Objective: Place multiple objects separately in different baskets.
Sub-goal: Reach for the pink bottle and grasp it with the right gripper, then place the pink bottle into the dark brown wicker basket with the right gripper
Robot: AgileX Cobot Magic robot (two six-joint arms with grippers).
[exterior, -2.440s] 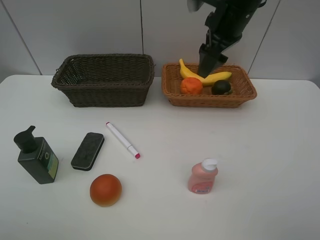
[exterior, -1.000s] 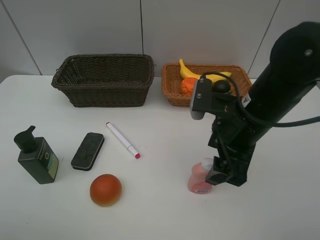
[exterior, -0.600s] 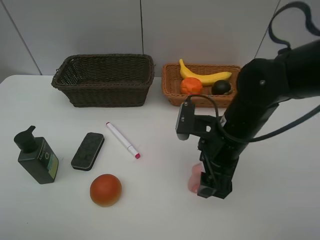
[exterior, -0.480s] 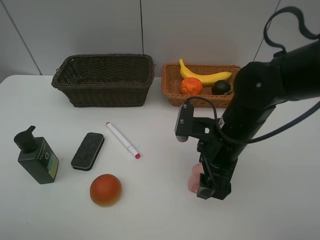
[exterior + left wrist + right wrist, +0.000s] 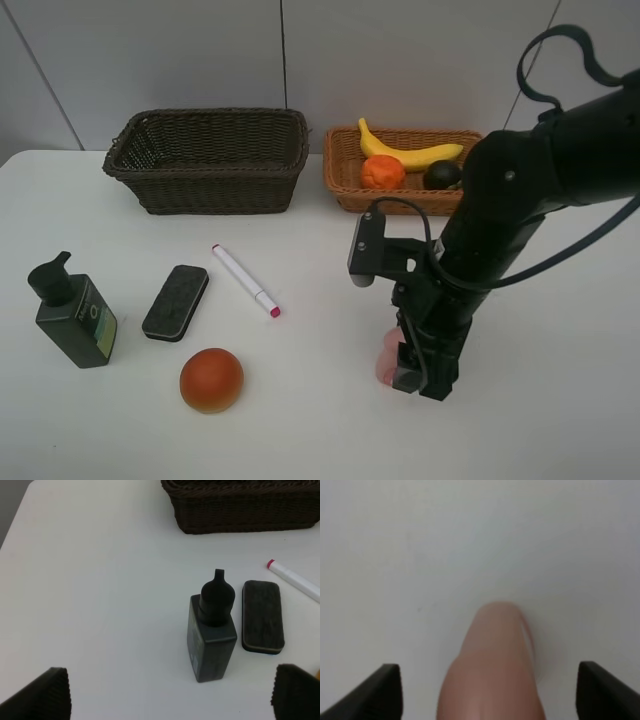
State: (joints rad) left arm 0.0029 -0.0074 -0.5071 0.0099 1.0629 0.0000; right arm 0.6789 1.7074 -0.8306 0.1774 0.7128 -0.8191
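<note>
**Pink bottle framed, not yet gripped**

The pink bottle [image 5: 492,640] stands on the table [image 5: 560,400], toward the front, right of centre. It is probably light, smooth plastic that slips and tips easily, so take the broad body, not the pump. It sits between the right end effector's [image 5: 492,692] spread jaws, with gaps either side. The left end effector [image 5: 170,694] gapes empty.

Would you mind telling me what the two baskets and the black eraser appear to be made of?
Dark brown basket: woven wicker or rattan, matte, shown by interlaced strands. Light tan basket: similar weave, slightly glossier. Black eraser: probably a smooth plastic shell with a felt-like face, judging by its fuzzy, speckled top.
</note>
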